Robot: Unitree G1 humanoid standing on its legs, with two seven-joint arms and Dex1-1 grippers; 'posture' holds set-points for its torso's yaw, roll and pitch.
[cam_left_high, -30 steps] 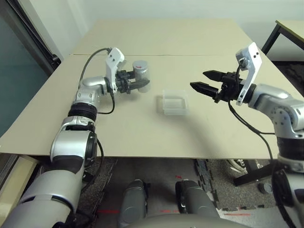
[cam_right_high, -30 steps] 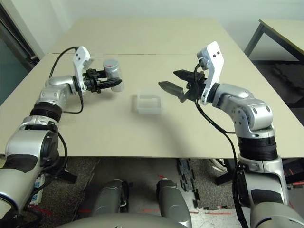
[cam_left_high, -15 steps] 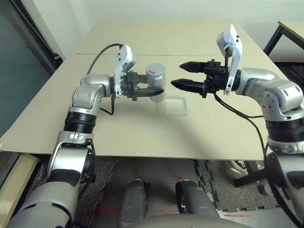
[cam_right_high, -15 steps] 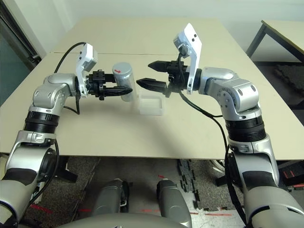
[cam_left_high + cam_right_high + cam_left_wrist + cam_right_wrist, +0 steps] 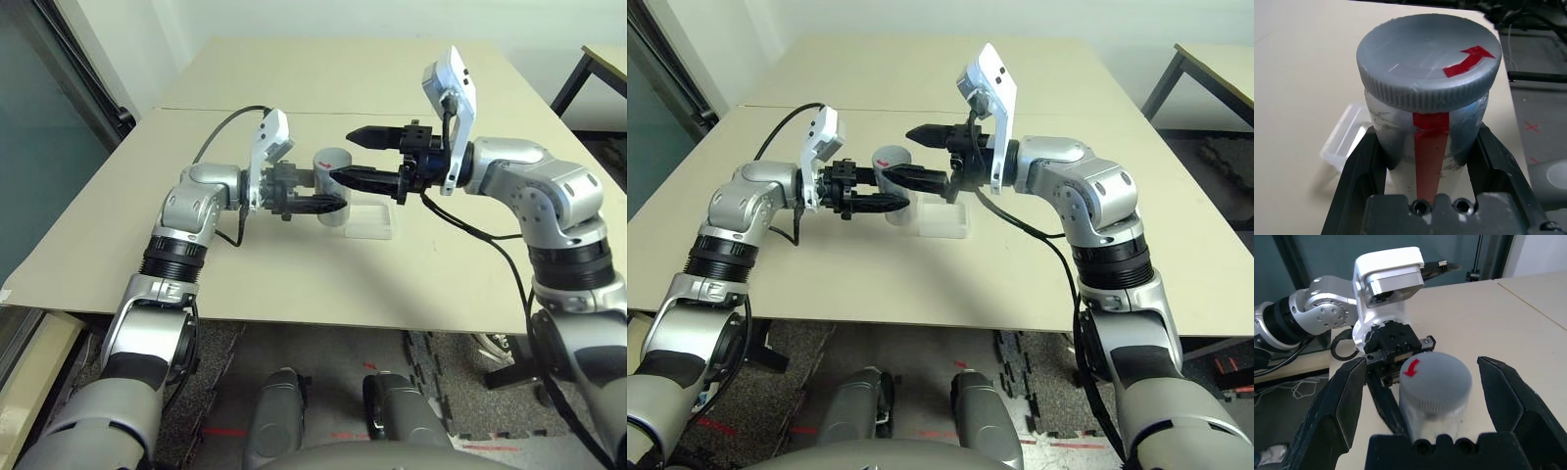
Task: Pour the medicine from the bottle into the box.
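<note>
The silvery-grey bottle [image 5: 334, 164] stands upright, capped, with a red arrow on its lid and a red strip down its side [image 5: 1429, 147]. My left gripper [image 5: 329, 202] is shut on the bottle's body and holds it just left of the box. The box [image 5: 373, 221], a clear shallow tray, lies on the table beside the bottle. My right gripper [image 5: 1420, 368] is open, its two fingers [image 5: 1337, 406] standing either side of the bottle's cap [image 5: 1436, 378] without touching it.
The beige table [image 5: 323, 78] stretches far behind and to both sides of the arms. A second table with a black leg [image 5: 578, 73] stands at the far right. A dark glass panel [image 5: 49, 147] runs along the left.
My left arm has carried the bottle rightward, up to the box. My right gripper has swung left and now straddles the bottle's cap, still open.
</note>
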